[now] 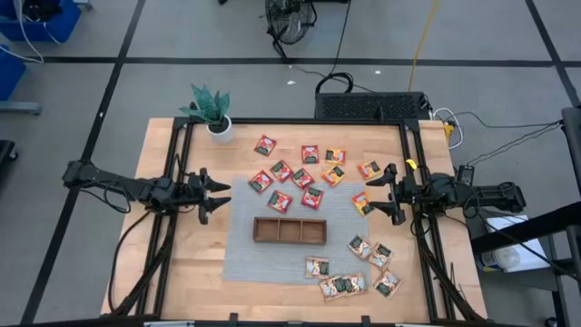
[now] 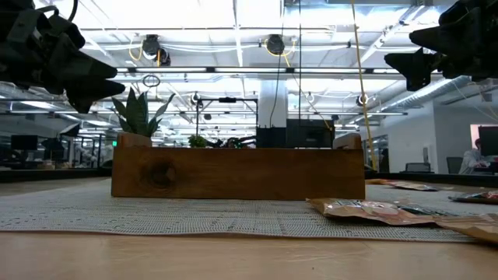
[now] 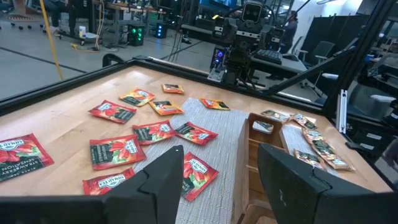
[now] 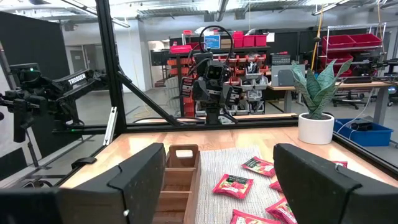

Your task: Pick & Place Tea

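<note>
High view: the left gripper (image 1: 222, 194) hangs above the bare wood at one end of the grey mat (image 1: 238, 259), fingers spread apart and holding nothing. The right gripper (image 1: 374, 194) faces it from the opposite end of the mat, fingers likewise parted and empty, with one orange-yellow sachet (image 1: 361, 203) lying just under and beside its fingertips; contact cannot be told.

Between the two pairs of fingertips lies the wooden tray (image 1: 289, 231), its three compartments showing no sachets in this view. The tea sachets (image 1: 297, 173) form two groups: a red and orange-yellow scatter beyond the tray, between the fingertips and the potted plant (image 1: 214, 111), and a dark green and white group (image 1: 349, 283) on the near side, nearer the right gripper than the left.

Left wrist view: both dark fingers (image 3: 164, 179) stand well apart above the mat, with red sachets (image 3: 196, 174) ahead of and below them and the tray just beside the far finger.

Right wrist view: the fingers (image 4: 140, 177) are wide apart, framing the tray and several red sachets (image 4: 232, 185) on the mat.

Low view: both grippers hang clear above the table (image 2: 156, 260), touching nothing.
</note>
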